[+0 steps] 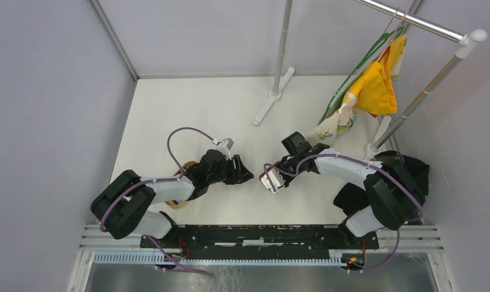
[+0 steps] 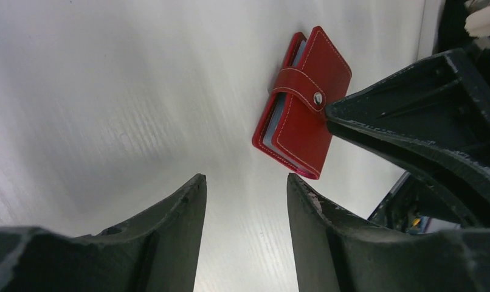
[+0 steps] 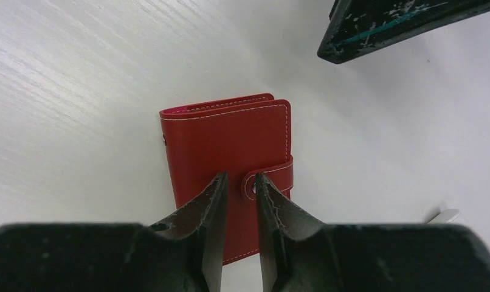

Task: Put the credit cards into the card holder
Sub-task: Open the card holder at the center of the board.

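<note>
The card holder (image 3: 224, 134) is a red wallet lying shut on the white table, its tab snapped over the cover. My right gripper (image 3: 240, 177) hovers over it, jaws parted by a narrow gap. The rounded end of the tab sits in that gap, touching only the right finger. In the left wrist view the card holder (image 2: 303, 109) lies ahead and to the right, with the right arm's fingers (image 2: 400, 115) at its snap. My left gripper (image 2: 244, 179) is open and empty, just short of the holder's near corner. The credit cards' edges show between the covers.
A tan wooden tray (image 1: 186, 165) lies mostly under the left arm. A clothes rack's base (image 1: 273, 97) stands at the back, with a yellow garment (image 1: 376, 85) hanging at the right. Black cloth (image 1: 413, 170) is bunched by the right arm.
</note>
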You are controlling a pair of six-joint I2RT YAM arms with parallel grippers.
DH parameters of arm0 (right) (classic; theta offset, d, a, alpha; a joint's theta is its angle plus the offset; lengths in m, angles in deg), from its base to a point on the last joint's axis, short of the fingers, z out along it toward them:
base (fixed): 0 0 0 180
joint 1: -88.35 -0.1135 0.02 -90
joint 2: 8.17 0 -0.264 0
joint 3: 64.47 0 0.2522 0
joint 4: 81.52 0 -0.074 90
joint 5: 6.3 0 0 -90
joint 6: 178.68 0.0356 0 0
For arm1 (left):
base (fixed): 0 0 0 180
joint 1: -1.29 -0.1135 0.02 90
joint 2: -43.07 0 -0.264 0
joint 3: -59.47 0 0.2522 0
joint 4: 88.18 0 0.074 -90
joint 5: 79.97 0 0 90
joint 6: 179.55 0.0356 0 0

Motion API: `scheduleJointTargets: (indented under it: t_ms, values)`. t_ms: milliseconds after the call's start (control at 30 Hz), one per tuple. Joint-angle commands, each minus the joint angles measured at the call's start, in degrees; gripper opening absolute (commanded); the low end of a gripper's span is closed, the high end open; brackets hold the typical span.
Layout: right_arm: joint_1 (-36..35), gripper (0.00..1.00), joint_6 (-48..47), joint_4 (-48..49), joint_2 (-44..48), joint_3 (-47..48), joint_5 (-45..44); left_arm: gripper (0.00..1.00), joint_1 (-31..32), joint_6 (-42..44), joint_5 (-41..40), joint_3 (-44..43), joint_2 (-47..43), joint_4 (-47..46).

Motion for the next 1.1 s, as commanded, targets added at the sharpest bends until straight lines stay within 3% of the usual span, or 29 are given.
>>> scheduleJointTargets:
  t_ms: [0, 200, 467, 800, 933, 1067]
  values:
    - [-0.5, 0.3, 1.4, 1.9, -0.7, 2.1, -2.6, 0.57, 1.1, -11.4, -1.8, 0.0, -0.6, -6.5]
    - [-0.7, 0.31, 1.9, 2.1, -1.3, 2.2, -3.0, 0.57, 4.2, -18.6, -6.2, -1.0, 2.1, -6.5]
    - [-0.7, 0.31, 2.4, 2.5, -1.6, 2.1, -3.4, 0.49, 7.4, -23.9, -9.9, -2.8, 6.3, -8.3]
    - [-0.8, 0.31, 2.5, 2.7, -1.1, 1.8, -3.8, 0.42, 8.0, -25.3, -6.9, -6.4, 15.3, -13.1]
    - [-0.7, 0.31, 2.5, 2.6, -1.3, 1.8, -3.6, 0.31, 8.0, -24.5, -6.5, -7.4, 16.7, -13.1]
    - [-0.7, 0.31, 2.4, 2.7, -1.2, 1.7, -3.9, 0.1, 8.0, -21.9, -6.8, -8.8, 17.2, -10.8]
